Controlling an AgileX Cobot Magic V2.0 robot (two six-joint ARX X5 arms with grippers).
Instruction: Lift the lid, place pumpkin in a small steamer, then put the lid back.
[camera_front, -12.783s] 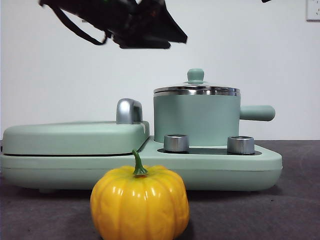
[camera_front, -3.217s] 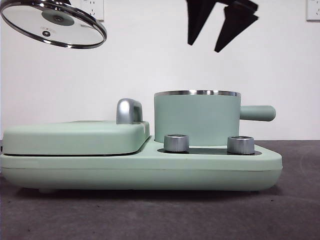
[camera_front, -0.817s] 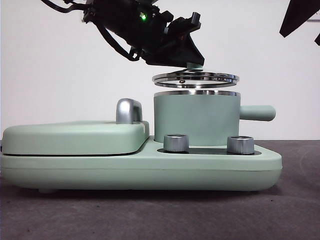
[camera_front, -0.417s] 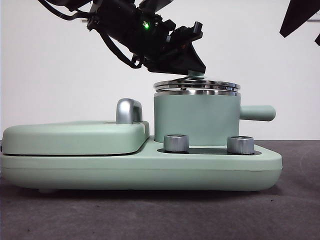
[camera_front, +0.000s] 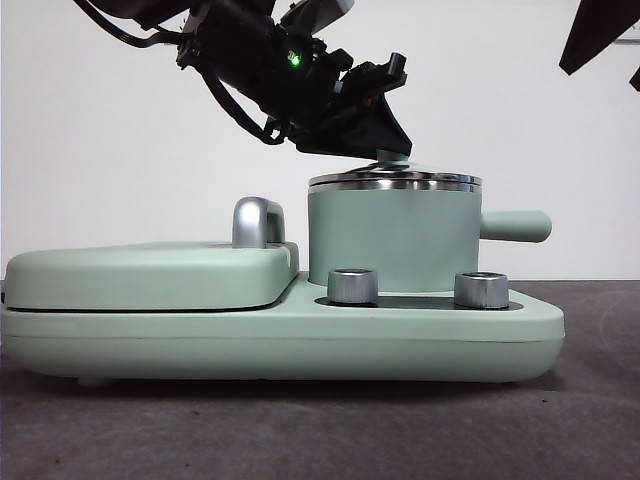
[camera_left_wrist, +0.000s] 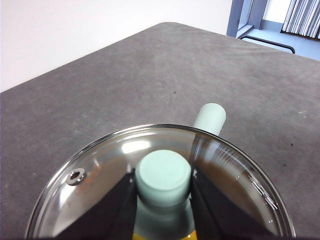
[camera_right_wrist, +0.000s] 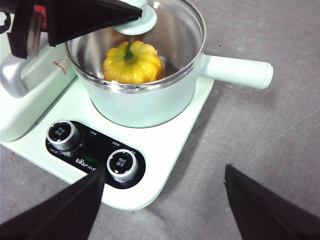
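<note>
The lid lies flat on the steel rim of the small steamer, whose side handle points right. My left gripper comes in from the upper left and is shut on the lid's mint-green knob, one jaw on each side. Through the glass of the lid the pumpkin shows inside the small steamer, stem up. My right gripper hovers open in front of the control panel, and in the front view it is black tips at the top right corner.
The steamer stands on a mint-green cooker base with two steel dials. A flat griddle cover with a steel handle fills the left half. Dark grey table runs all around.
My left gripper has lowered the lid from a small gap above the steamer down onto its rim. The right gripper has not moved meanwhile.
</note>
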